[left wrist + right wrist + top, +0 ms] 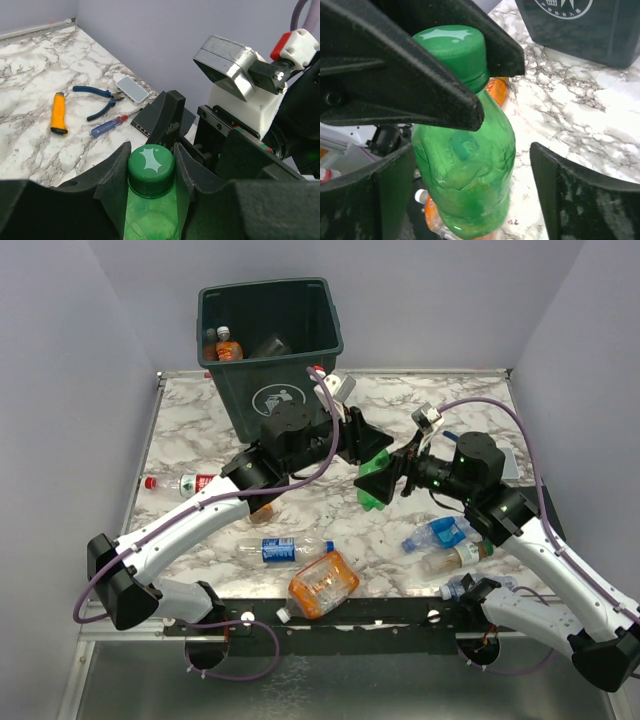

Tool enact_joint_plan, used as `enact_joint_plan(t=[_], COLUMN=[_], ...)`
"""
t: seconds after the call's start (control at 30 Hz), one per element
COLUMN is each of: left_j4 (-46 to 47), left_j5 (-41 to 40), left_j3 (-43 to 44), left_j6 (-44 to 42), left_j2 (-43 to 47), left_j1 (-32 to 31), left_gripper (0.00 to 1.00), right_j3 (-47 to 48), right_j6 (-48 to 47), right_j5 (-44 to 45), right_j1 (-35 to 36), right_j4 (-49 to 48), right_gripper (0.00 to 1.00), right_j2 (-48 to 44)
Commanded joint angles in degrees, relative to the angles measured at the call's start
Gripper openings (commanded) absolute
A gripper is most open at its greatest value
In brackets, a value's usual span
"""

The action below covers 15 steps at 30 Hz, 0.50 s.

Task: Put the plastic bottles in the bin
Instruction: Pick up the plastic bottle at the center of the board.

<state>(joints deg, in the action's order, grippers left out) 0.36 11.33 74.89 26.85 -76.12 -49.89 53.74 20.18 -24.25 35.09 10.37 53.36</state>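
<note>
A green bottle [374, 483] is held in the air above the bench [200, 430], just right of the bin [290, 390] and between the two arms. The left fingers [112, 180] are closed narrow on it, one pressed to each side of the green cap [151, 167] and neck. The right fingers [575, 200] are spread wide around the bottle's crumpled body; the finger on the right of that wrist view is seen clear of the plastic, while contact on the other side cannot be told. An orange-labelled bottle [228, 348] is seen inside the bin. More bottles are left lying on the bench: a blue-labelled one [285, 548], an orange-tinted one [322, 585] and a red-capped one [180, 483]. Pliers [97, 100] and a screwdriver [112, 125] are seen beyond the left fingers.
</note>
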Motion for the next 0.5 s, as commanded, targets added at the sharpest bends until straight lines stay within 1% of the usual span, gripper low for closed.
enact_joint_plan(t=[0.0, 0.1, 0.2, 0.3, 0.4, 0.47], left_j4=[-0.2, -0.8, -1.3, -0.6, 4.3, 11.0], left_j5=[-1.4, -7.5, -10.7, -18.4, -25.0, -29.1], left_j3=[2.3, 5.3, 10.8, 17.2, 22.1, 22.8], left_j6=[-2.7, -4.8, -5.4, -7.7, -11.5, -14.7], left_j2=[0.0, 0.1, -1.4, -3.5, -5.4, -6.3], left_j1=[0.1, 2.0, 5.1, 7.9, 10.6, 12.0], left_gripper=[0.0, 0.0, 0.0, 0.0, 0.0, 0.0], right_j3=[2.3, 5.6, 8.2, 9.7, 8.6, 5.9], right_j6=[1.6, 2.1, 1.8, 0.9, 0.0, 0.8], right_j5=[2.2, 0.0, -3.3, -5.1, -3.3, 0.6], right_j1=[0.0, 0.1, 0.1, 0.0, 0.1, 0.0], right_j4=[2.6, 6.1, 8.8, 11.2, 12.2, 11.5], right_gripper=[0.99, 1.0, 1.0, 1.0, 1.0, 1.0], right_j2=[-0.7, -1.4, -2.2, -3.6, -6.3, -9.0])
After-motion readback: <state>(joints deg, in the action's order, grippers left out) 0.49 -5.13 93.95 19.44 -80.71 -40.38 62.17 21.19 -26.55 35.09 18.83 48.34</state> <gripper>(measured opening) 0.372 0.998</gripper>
